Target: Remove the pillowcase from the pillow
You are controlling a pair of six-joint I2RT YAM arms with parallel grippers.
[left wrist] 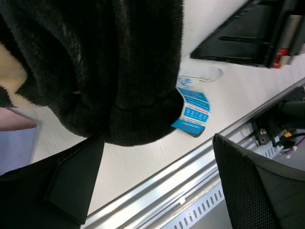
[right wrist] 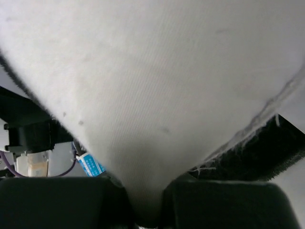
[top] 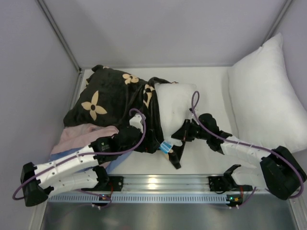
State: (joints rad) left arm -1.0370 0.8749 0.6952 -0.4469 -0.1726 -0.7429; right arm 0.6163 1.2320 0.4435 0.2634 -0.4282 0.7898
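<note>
The black plush pillowcase with tan flowers lies bunched at the left and still covers the left part of the white pillow. The pillow's blue-and-white label hangs at its near edge. My right gripper is shut on the pillow's near corner; in the right wrist view the white pillow cloth narrows into the closed jaws. My left gripper is open at the pillowcase's near edge. In the left wrist view the black plush hangs just above the spread, empty fingers, with the label beside it.
A second plain white pillow leans at the right wall. Pink cloth and light-blue cloth lie under the pillowcase at the near left. The aluminium rail runs along the table's near edge. Grey walls stand behind and to the sides.
</note>
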